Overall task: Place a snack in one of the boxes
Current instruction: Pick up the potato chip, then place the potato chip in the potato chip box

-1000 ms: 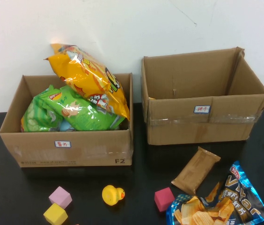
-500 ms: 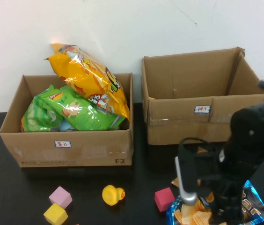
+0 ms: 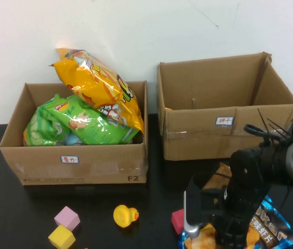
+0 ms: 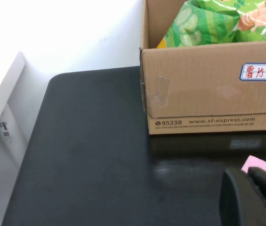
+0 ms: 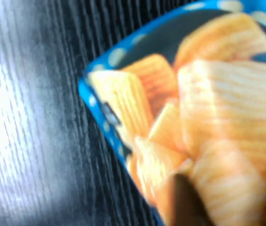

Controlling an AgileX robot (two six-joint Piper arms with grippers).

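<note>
A blue bag of ridged chips [image 3: 277,228] lies on the black table at the front right. My right gripper [image 3: 228,234] is pressed down onto it and is open; the right wrist view shows one dark finger [image 5: 186,202] against the bag [image 5: 203,94]. A brown snack packet [image 3: 220,174] shows only partly behind the right arm. The right cardboard box [image 3: 224,137] looks mostly empty. The left cardboard box [image 3: 74,168] holds a yellow chip bag [image 3: 97,85] and green bags [image 3: 84,124]. My left gripper [image 4: 255,197] is shut and empty, low over the table near the left box [image 4: 208,94].
A pink cube [image 3: 66,218], a yellow cube [image 3: 61,237], a yellow toy duck [image 3: 125,215] and a magenta cube [image 3: 177,220] lie along the table's front. The pink cube [image 4: 260,165] sits just beyond my left fingers. A white wall stands behind the boxes.
My right arm came in from the right, moved over the blue chip bag and dropped lower onto it, now covering most of the brown packet. The boxes and toys have not moved.
</note>
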